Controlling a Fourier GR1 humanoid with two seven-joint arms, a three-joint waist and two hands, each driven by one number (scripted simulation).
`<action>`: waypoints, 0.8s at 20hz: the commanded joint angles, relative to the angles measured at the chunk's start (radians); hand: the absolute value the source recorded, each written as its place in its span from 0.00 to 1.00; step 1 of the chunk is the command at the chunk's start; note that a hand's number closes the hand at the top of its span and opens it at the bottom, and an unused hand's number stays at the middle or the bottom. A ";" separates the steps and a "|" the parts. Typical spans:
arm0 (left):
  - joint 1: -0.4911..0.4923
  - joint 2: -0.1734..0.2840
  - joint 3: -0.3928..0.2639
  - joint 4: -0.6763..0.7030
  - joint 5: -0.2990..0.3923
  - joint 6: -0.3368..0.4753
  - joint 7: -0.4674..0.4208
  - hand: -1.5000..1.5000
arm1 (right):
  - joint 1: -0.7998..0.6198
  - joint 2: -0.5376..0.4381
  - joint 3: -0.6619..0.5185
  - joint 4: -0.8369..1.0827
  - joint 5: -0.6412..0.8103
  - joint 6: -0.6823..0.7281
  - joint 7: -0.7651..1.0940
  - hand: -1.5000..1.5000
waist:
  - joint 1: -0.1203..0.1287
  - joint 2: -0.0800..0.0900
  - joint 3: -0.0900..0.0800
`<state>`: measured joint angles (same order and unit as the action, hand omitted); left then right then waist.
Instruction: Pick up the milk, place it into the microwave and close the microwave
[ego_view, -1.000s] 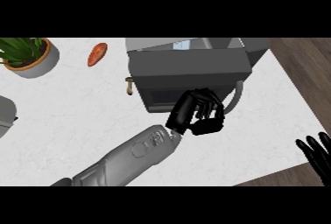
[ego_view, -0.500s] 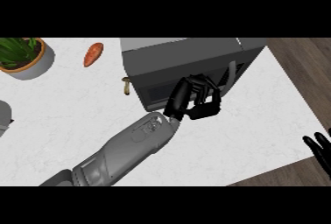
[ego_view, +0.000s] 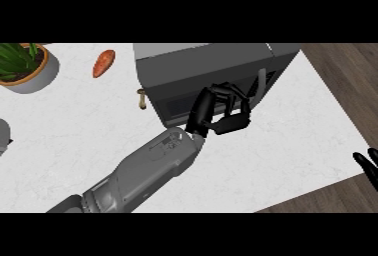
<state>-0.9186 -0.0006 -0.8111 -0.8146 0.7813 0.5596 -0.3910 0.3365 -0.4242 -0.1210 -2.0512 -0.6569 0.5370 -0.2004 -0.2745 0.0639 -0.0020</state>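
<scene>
No milk carton shows anywhere on the counter; judging by the task, it is most likely already inside the microwave (ego_view: 214, 75), whose grey door looks swung nearly shut. A carton of that kind would probably be light, stiff-sided and a little slick, best taken round its middle. The left hand (ego_view: 221, 111) lies against the front of the door, just beside the light grey vertical handle (ego_view: 260, 86) to its right, with fingers curled and nothing visibly held in them. Its grey forearm runs back toward the lower left. Left of the hand, a small brown object (ego_view: 139, 99) sits by the microwave's corner; farther left lie an orange sweet potato (ego_view: 104, 63) and a potted plant (ego_view: 22, 67). Well off to the lower right, the right hand (ego_view: 368, 167) rests at the edge, fingers straight.
</scene>
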 joint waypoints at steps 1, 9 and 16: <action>-0.062 0.001 0.056 0.104 0.034 0.017 -0.007 1.00 | -0.010 -0.006 0.004 0.001 -0.025 0.001 0.012 0.00 | -0.002 0.020 0.001; -0.053 0.001 0.055 0.109 0.075 0.045 -0.093 1.00 | -0.012 -0.040 0.014 -0.034 -0.061 0.043 0.026 0.00 | -0.010 0.020 -0.001; -0.056 0.001 0.042 0.116 0.107 0.053 -0.135 1.00 | -0.017 -0.060 0.022 -0.055 -0.083 0.067 0.035 0.00 | -0.028 0.028 -0.001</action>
<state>-0.9200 -0.0007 -0.8339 -0.8020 0.8596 0.6051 -0.5265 0.3197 -0.4769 -0.1064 -2.0919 -0.7285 0.5945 -0.1715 -0.2902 0.0751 -0.0012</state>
